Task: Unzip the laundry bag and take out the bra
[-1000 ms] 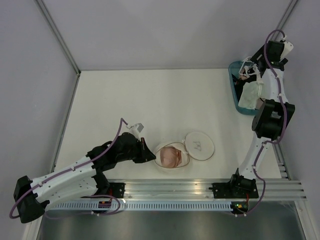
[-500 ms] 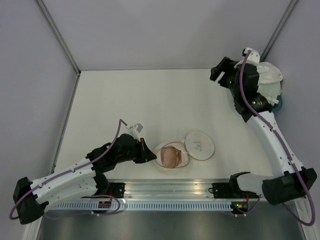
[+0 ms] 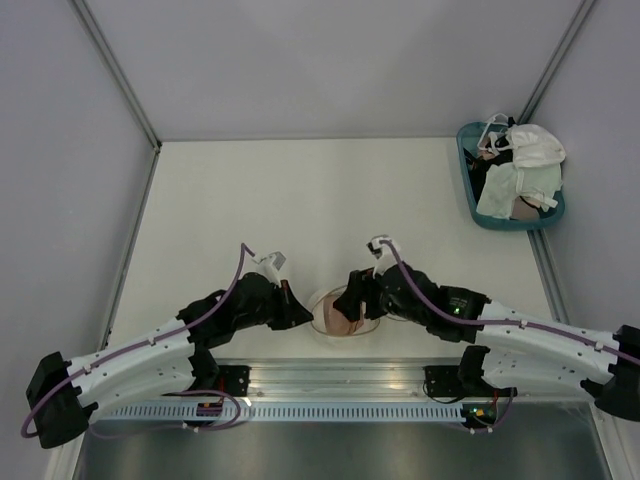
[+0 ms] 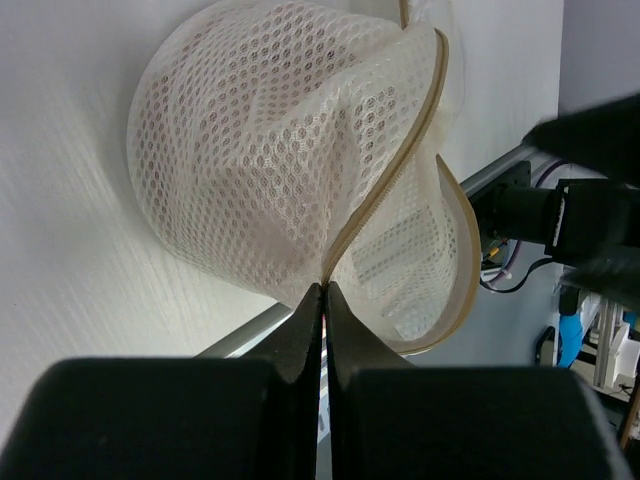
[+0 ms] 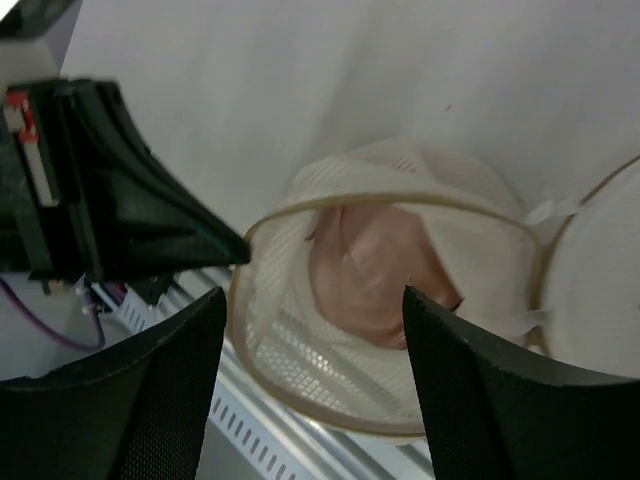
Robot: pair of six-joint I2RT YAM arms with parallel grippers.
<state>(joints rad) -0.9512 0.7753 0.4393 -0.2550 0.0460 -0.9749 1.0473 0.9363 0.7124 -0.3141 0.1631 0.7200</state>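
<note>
The laundry bag [image 3: 322, 300] lies unzipped near the table's front edge, a cream mesh dome [image 4: 260, 150] with a tan rim [image 5: 380, 200]. My left gripper [image 3: 306, 318] is shut on that rim [image 4: 345, 225] at the bag's left side and holds the mouth up. Inside the bag lies the pale-pink bra [image 5: 370, 270], which also shows from above [image 3: 337, 318]. My right gripper [image 5: 312, 300] hovers open just over the bag's mouth [image 3: 353, 298], one finger on each side of the bra and nothing between them. The bag's lid [image 5: 600, 280] lies to the right, mostly hidden under the right arm.
A teal basket [image 3: 468, 172] with a white-and-pale-green cloth [image 3: 510, 190] and other garments stands at the far right. The aluminium rail [image 3: 350, 378] runs along the near edge, right in front of the bag. Grey walls close in the table.
The right arm has swung from the basket at the far right down to the bag, and its jaws have narrowed a little. The left gripper still pinches the rim.
</note>
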